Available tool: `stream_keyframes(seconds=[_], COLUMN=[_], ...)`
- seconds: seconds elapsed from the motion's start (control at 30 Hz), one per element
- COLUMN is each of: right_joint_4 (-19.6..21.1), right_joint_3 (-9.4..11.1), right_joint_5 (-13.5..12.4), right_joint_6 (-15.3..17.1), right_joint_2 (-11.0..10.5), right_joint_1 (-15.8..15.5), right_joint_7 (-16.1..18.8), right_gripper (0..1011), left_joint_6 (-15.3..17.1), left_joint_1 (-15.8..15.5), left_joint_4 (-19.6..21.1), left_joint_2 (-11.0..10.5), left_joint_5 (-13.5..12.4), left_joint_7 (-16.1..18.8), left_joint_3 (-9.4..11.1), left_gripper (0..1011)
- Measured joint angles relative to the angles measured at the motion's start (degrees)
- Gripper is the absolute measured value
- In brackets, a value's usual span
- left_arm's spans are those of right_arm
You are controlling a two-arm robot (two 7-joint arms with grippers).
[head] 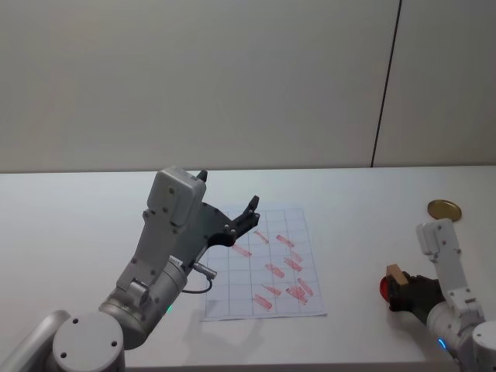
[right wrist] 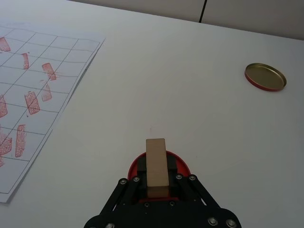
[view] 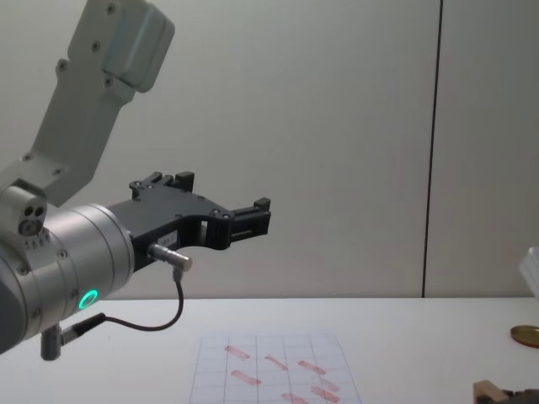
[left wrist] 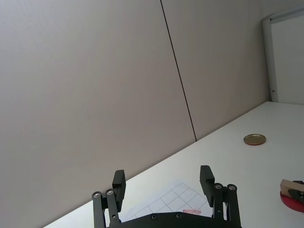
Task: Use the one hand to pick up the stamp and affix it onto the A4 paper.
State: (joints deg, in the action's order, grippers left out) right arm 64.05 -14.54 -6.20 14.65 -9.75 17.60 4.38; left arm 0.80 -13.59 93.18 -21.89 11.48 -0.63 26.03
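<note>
Table [head: 70,232] is carrying | stamp [right wrist: 156,164]: 1 | A4 paper [head: 240,298]: 1 | golden disc [head: 444,208]: 1 | red pad [head: 385,288]: 1

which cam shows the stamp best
Right wrist view: the stamp stands whole and close between the right gripper fingers. Head view shows it small; chest and left wrist views catch just its edge.

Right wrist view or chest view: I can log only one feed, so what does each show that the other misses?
Right wrist view: the right claw shut on the stamp over a red ink pad, plus the whole golden lid. Chest view: the left claw open, raised high above the A4 paper, with that arm's cyan ring light and dangling cable. Both: the red-marked paper, the white table, and part of the stamp and lid.
</note>
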Motion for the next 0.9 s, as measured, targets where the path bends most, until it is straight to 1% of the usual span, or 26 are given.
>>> stream_keyframes(seconds=[0.2,0.43,0.73,0.9], right_joint_4=[0.00,1.16,5.05,7.39], right_joint_3=[0.05,0.19,0.45,0.52], right_joint_5=[0.04,0.01,-0.42,-1.00], right_joint_6=[0.07,-0.35,-2.40,-3.92], right_joint_2=[0.04,0.03,-0.18,-0.23], right_joint_1=[0.00,-0.22,-0.86,-1.05], right_joint_7=[-0.11,-0.39,-0.51,0.51], right_gripper=[221,221,221,221], left_joint_6=[0.00,0.00,0.00,0.00], left_joint_1=[0.00,0.00,0.00,0.00], left_joint_4=[0.00,0.00,0.00,0.00], left_joint_2=[0.00,0.00,0.00,0.00], left_joint_5=[0.00,0.00,0.00,0.00], left_joint_7=[0.00,0.00,0.00,0.00], left_joint_3=[0.00,0.00,0.00,0.00], left_gripper=[993,993,993,993])
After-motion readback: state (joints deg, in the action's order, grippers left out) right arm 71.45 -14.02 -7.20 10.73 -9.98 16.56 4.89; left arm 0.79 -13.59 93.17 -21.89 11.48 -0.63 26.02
